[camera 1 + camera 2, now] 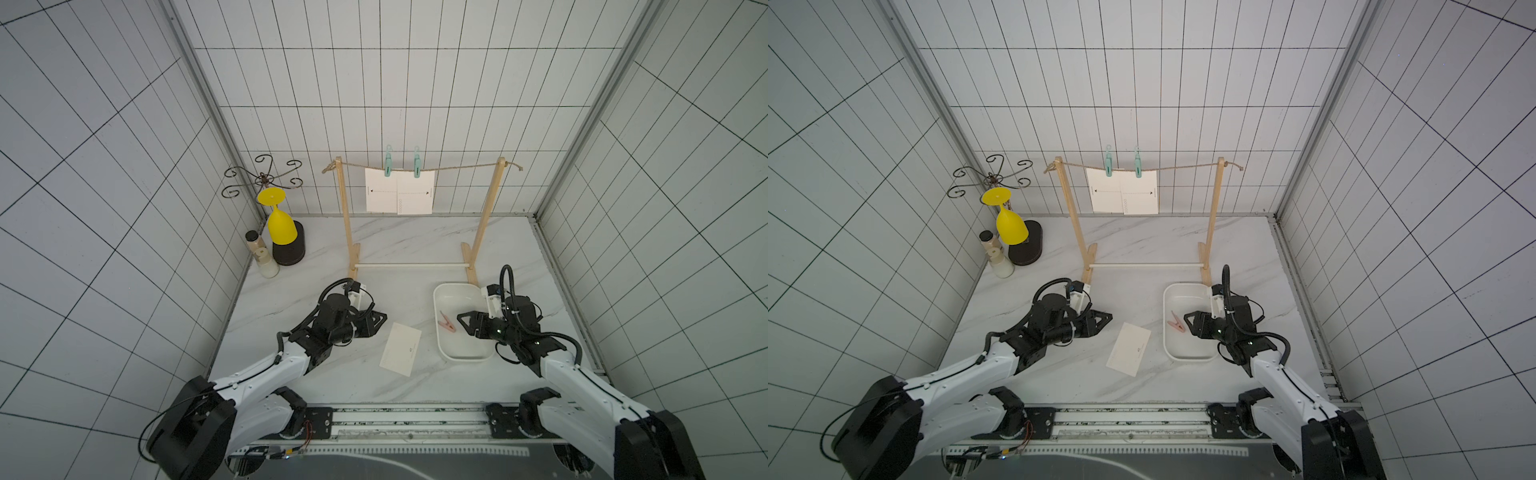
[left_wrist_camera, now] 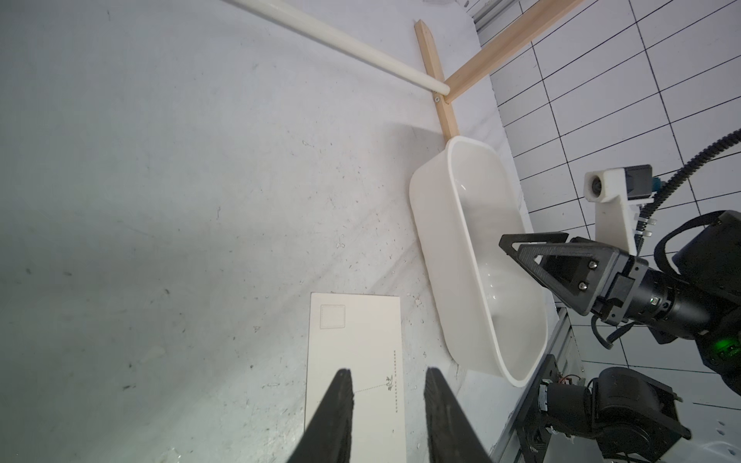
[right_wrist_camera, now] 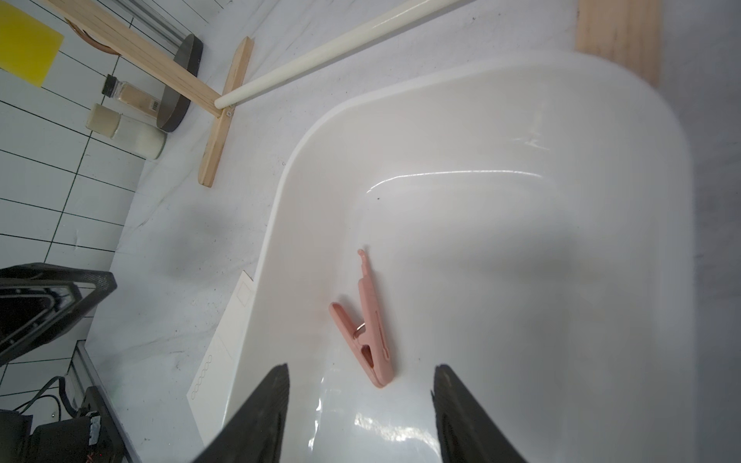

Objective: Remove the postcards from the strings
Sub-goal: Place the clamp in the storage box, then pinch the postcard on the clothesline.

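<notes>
The left gripper (image 2: 388, 371) is seen with jaws apart and empty, just above a loose card (image 1: 401, 349) lying flat on the table. That card could be swept or creased if the arm is moved low. Two cards (image 1: 399, 191) hang overlapped from the rope (image 1: 465, 167), held by teal pegs (image 1: 389, 164). Tearing is risked if one is pulled unsqueezed, and the frame (image 1: 345, 208) could be tipped. A pink peg (image 3: 375, 320) lies in the bin (image 1: 457, 301), under the right gripper (image 3: 361, 366), which is likewise parted and empty.
</notes>
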